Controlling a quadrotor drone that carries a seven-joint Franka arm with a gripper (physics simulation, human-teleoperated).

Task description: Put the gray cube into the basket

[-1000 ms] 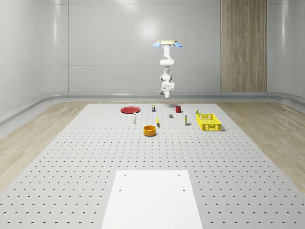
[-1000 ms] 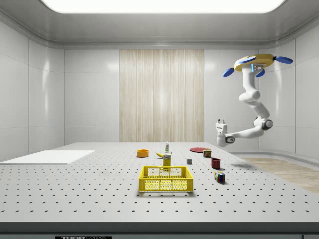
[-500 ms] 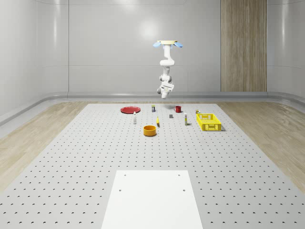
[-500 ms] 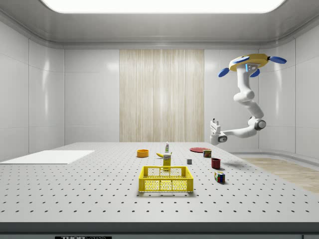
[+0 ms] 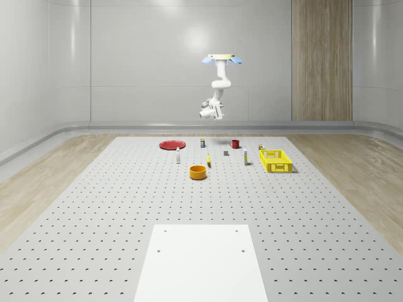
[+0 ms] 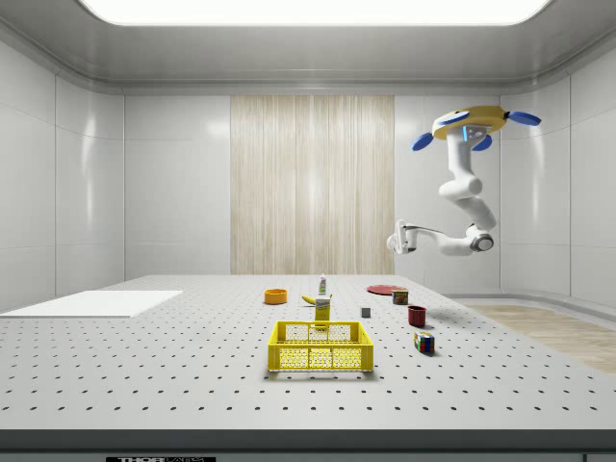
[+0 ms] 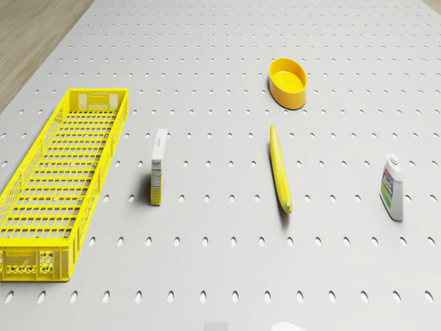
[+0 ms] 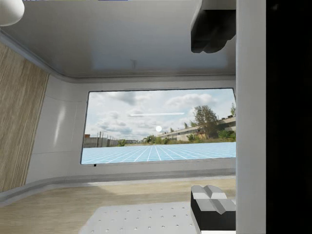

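Hovering high above the far end of the perforated table (image 5: 94, 207), the drone (image 6: 469, 123) has its arm folded so the forearm lies roughly level, well clear of everything on the table. The gripper (image 6: 396, 241) points sideways toward the side view's 9 o'clock, and in the wrist view its two fingers (image 8: 213, 204) sit far apart with nothing between them, so it's open and empty. The gray cube (image 6: 366, 312) sits on the table, at about 1 o'clock from the yellow basket (image 6: 320, 346) in the side view and well apart from it. Between them stands a small carton (image 6: 322, 308). The red mug (image 6: 417, 315) is at the cube's 3 o'clock there. The drone view also catches the orange bowl (image 7: 288, 82) and a banana (image 7: 279, 167).
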